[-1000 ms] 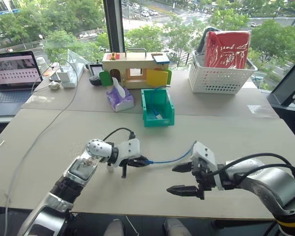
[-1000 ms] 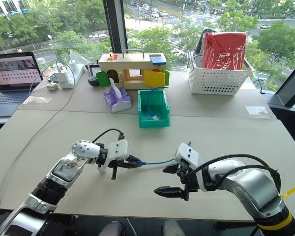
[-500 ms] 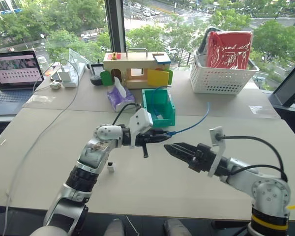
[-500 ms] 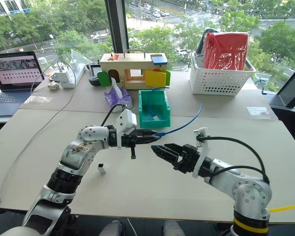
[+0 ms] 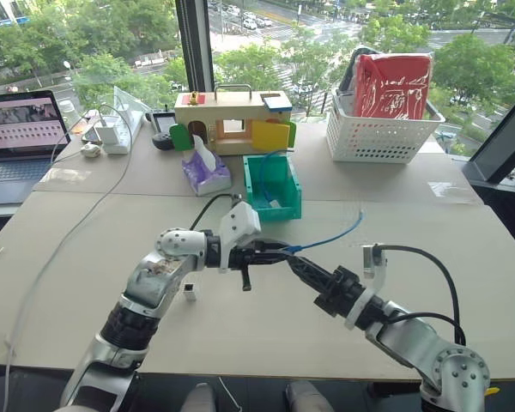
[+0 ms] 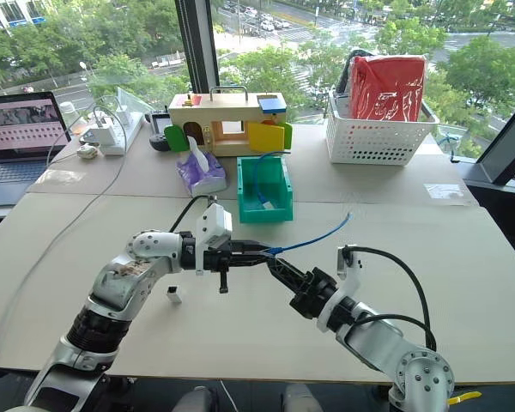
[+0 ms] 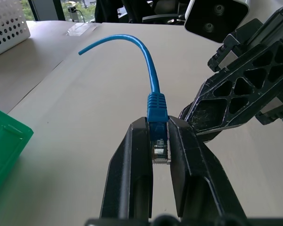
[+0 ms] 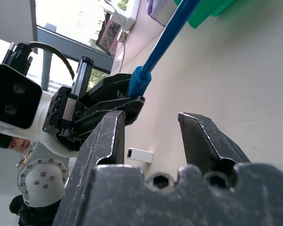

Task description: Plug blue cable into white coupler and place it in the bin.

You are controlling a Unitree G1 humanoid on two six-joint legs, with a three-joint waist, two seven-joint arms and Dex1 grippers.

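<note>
Leftmost, the white coupler lies on the table near its front edge, beside the left forearm. Above it the left arm bends inward, its left gripper pointing right, fingers clenched on the plug of the blue cable, which arcs rightward in the air. Meeting it, the right gripper has fingers parted, grasping nothing. Behind, mid-table, stands the bin.

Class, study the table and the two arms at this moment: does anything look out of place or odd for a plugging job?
Yes. The white coupler lies alone on the table beside the left arm, held by neither claw. The left claw is shut on the blue cable by its plug, raised above the tabletop, and the right claw, jaws apart, sits right beside that plug.
</note>
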